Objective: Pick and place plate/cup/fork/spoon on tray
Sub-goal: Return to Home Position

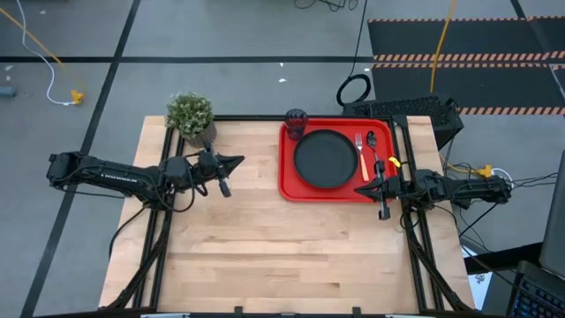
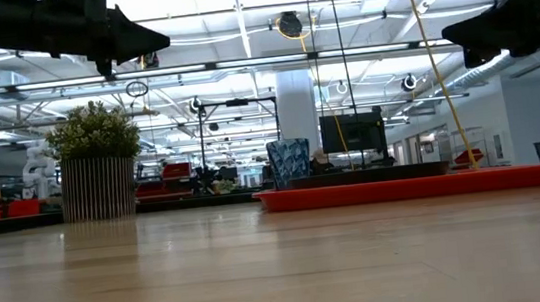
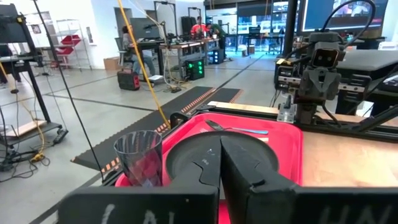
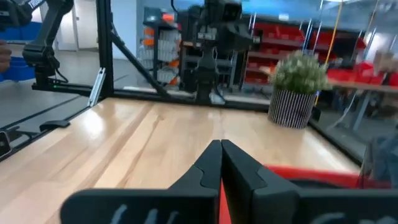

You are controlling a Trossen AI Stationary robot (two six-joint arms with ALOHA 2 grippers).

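Plate (image 1: 326,159) on tray (image 1: 287,181), right pincer (image 1: 359,190) closed beside tray's corner

Two dark, jointed arms, black cables, tapering matte-black fingers (image 3: 249,168).

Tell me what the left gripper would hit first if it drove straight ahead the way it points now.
Probably the cup or the plate on the red tray; the left gripper points that way, raised above the table, so it might pass over both.

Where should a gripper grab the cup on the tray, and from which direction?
Take the cup by its rim from straight above. It stands upright with its mouth open in the far corner of the tray, and the plate sits right beside it, probably leaving little room for a sideways approach.
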